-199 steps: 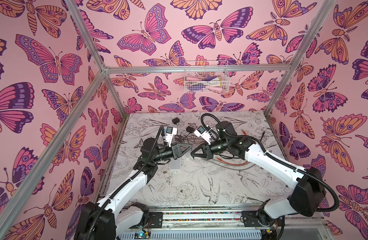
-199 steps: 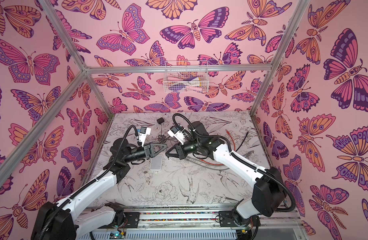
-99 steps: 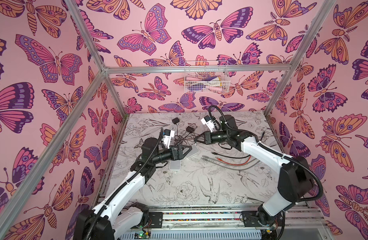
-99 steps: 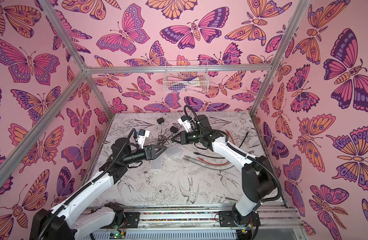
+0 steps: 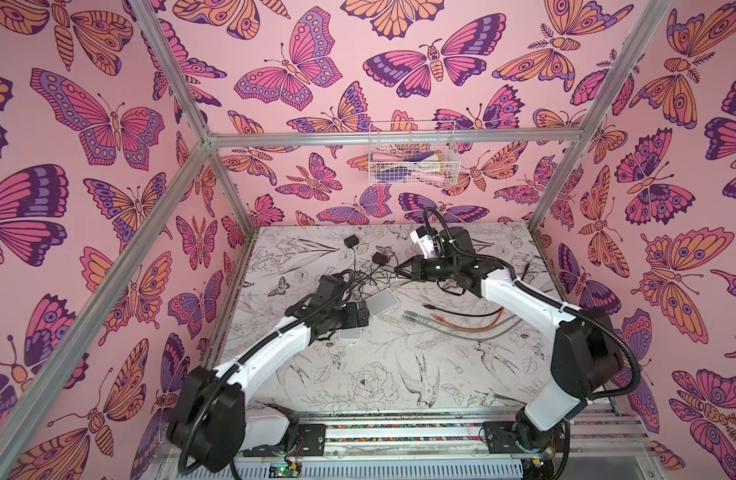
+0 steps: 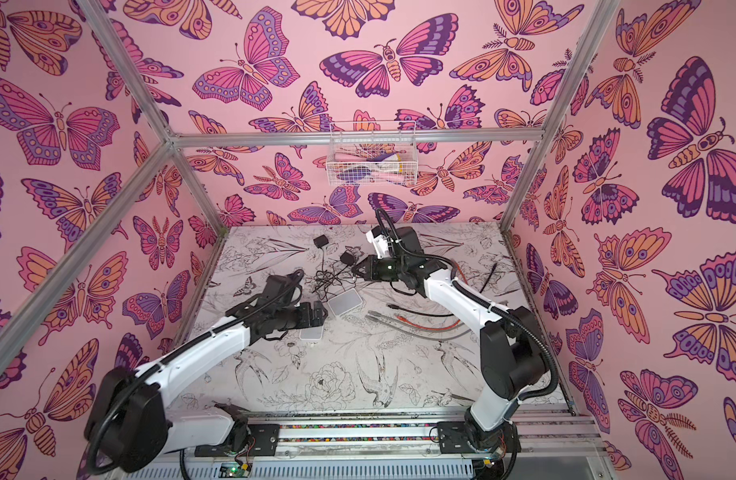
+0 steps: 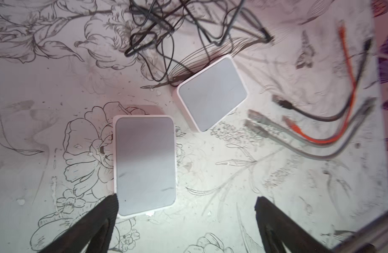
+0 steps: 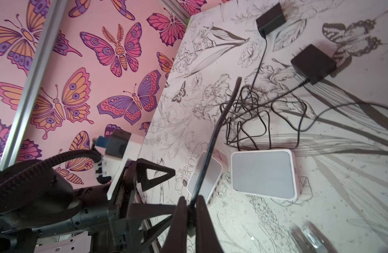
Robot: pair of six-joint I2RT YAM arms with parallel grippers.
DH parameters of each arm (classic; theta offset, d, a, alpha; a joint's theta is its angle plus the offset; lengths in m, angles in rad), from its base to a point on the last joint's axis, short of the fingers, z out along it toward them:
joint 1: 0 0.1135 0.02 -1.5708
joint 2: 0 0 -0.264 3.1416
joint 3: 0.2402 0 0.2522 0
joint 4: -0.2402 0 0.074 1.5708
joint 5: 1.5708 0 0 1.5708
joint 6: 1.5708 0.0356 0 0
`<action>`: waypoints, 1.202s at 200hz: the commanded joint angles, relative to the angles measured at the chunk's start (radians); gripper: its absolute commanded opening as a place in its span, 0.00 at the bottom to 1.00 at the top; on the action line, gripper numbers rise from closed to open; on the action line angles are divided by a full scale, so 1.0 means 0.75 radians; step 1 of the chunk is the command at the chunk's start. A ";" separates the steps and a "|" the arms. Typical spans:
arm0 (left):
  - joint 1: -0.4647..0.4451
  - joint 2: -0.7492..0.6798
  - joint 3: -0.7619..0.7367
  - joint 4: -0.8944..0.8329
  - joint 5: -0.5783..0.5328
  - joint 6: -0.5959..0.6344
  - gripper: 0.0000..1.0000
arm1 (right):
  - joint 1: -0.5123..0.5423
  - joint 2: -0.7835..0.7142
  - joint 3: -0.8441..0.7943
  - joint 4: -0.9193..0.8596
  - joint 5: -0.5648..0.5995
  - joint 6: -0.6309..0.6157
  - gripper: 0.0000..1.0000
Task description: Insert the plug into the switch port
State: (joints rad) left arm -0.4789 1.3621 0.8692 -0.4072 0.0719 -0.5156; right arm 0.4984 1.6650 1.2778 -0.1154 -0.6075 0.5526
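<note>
Floral-printed tabletop (image 5: 399, 374) within butterfly-papered walls (image 5: 108, 124). We see the black plug cable (image 8: 212, 140) pinched in the right gripper (image 8: 189, 203), just behind the far switch (image 8: 263, 173); the left gripper (image 7: 186, 199) gapes wide over the near switch (image 7: 145, 164). Loose cables (image 5: 462, 322) lie rightward; open tabletop spans the front.

Left arm (image 5: 275, 345): extended forward and low, forearm angled toward the middle. Left gripper (image 7: 186, 202): jaws wide apart, both dark fingers (image 7: 96, 221) in wrist view. Right arm (image 5: 520, 299): reaching to the far middle, wrist turned leftward. Right gripper (image 8: 191, 200): pinched tight on a thin black cable (image 8: 211, 140).
</note>
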 commanded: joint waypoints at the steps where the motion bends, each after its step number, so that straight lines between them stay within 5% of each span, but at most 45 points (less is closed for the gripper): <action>1: -0.034 0.129 0.067 -0.138 -0.189 0.032 1.00 | 0.002 -0.070 -0.047 -0.046 0.049 -0.065 0.00; 116: -0.094 0.482 0.185 -0.124 -0.272 0.002 0.99 | -0.012 -0.173 -0.190 -0.034 0.029 -0.109 0.00; 133: -0.093 0.509 0.187 -0.124 -0.274 0.011 0.85 | -0.016 -0.183 -0.203 -0.030 0.030 -0.109 0.00; 150: -0.093 0.528 0.176 -0.122 -0.274 0.022 0.52 | -0.018 -0.190 -0.208 -0.028 0.031 -0.106 0.00; 167: -0.094 0.543 0.152 -0.117 -0.270 0.038 0.32 | -0.018 -0.197 -0.210 -0.017 0.030 -0.096 0.00; 196: -0.093 0.484 0.077 -0.065 -0.225 0.086 0.13 | -0.018 -0.226 -0.229 0.017 0.020 -0.061 0.00; 240: -0.142 0.012 -0.216 0.378 -0.050 0.263 0.00 | -0.017 -0.360 -0.322 0.056 0.006 -0.050 0.00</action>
State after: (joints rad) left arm -0.5575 1.5482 0.8074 -0.3309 -0.0692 -0.4191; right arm 0.4908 1.4738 1.0725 -0.1150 -0.5854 0.5011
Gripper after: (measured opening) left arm 0.695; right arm 0.079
